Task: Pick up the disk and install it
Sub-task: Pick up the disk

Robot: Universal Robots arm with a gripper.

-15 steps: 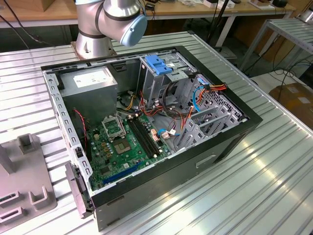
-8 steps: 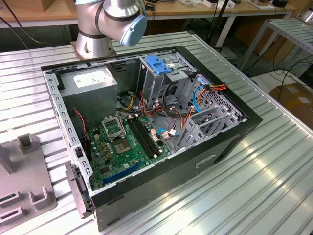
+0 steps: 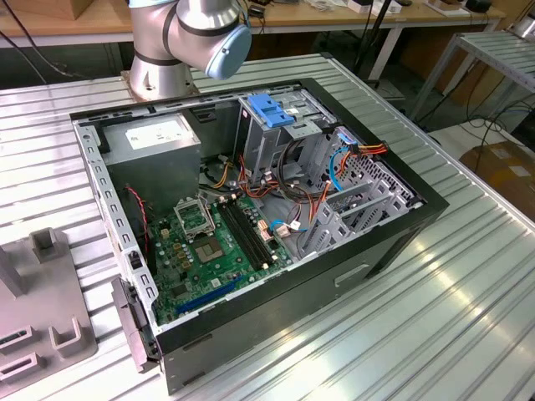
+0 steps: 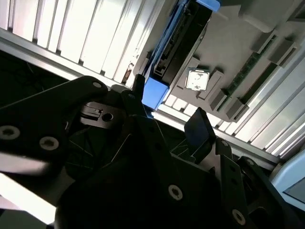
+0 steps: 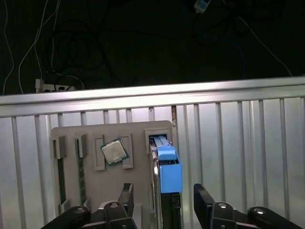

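First wrist view shows the flat, blue-railed, silver-grey metal disk (image 5: 169,175) standing on edge in a grey slotted holder (image 5: 114,130), likely so the black end effector (image 5: 165,204), fingers apart, can straddle it.

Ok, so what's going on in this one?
A robot arm is working on the disk, which stands on edge in a slot of a grey holder on the slatted table. In the first wrist view the end effector is open, one finger on each side of the disk with gaps showing, so the disk is not gripped. In the exterior view the computer case lies open, and the disk is not yet installed.
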